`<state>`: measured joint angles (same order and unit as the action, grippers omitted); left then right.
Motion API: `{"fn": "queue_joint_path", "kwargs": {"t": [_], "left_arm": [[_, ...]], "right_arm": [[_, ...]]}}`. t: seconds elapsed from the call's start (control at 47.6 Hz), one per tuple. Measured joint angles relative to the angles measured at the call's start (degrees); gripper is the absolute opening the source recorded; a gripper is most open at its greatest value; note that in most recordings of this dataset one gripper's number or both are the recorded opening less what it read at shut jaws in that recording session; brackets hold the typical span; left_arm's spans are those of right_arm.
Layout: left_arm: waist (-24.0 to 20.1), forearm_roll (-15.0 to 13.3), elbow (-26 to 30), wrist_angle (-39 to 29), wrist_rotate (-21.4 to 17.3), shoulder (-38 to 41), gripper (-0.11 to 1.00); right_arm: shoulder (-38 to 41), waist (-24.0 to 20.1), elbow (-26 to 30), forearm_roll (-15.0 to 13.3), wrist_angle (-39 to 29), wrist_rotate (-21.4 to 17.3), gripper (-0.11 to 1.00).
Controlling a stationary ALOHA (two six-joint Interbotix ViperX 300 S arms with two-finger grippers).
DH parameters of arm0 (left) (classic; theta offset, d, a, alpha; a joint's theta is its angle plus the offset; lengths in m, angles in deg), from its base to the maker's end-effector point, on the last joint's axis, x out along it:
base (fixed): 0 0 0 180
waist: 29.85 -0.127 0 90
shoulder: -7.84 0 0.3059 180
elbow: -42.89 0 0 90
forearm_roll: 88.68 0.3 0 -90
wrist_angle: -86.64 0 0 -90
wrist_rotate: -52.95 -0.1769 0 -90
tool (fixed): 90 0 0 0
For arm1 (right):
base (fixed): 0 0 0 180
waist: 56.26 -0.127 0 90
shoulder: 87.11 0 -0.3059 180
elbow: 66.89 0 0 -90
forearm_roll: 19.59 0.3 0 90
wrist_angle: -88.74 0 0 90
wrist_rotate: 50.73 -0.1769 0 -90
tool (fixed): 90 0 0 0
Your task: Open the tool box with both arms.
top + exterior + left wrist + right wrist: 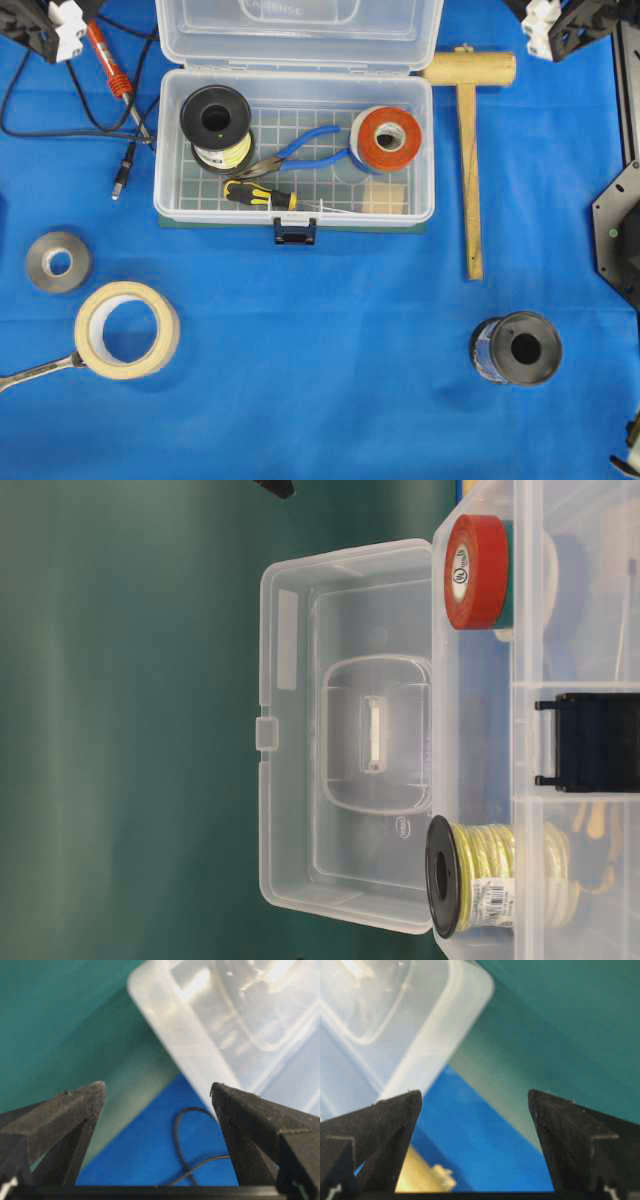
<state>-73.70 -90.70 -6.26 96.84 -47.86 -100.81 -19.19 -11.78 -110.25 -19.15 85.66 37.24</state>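
Surface: blue cloth-covered table.
Centre back: large clear plastic tool box, lid open, resting on the cloth.
Right of box: pale wooden mallet, head just beside the box's rear corner, handle running toward the front.
Front right: dark spool of wire, standing upright.
Front left: cream roll of masking tape, touching a steel wrench.
Left: grey tape roll.
Back left: red-handled soldering iron with black cable.

Tool box: clear glossy plastic. Mallet: pale bare wood. Worktop: matt blue cloth. Left tool fingers: rough matt black plastic.
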Motion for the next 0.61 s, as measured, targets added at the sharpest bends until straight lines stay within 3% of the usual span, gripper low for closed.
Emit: {"fn": "queue_joint_path", "kwargs": {"t": [0.21,0.462,0.61], "left_arm": [[7.03,0.0,-1.14,-1.93,1.23,-1.49,0.92],[19.78,0.0,-4.13,-5.01,1.32,-7.38,0.92],[26.81,0.0,-5.45,-6.15,1.41,-10.63,0.92]], "right_arm": [[-0.53,-8.79,-0.62,0.26,-1.23,-0.09,0.85],[-1.32,-23.55,-1.32,0.26,-4.83,-0.18,0.85],[-1.32,-30.06,-1.58,0.26,-6.06,-0.26,0.85]]}}
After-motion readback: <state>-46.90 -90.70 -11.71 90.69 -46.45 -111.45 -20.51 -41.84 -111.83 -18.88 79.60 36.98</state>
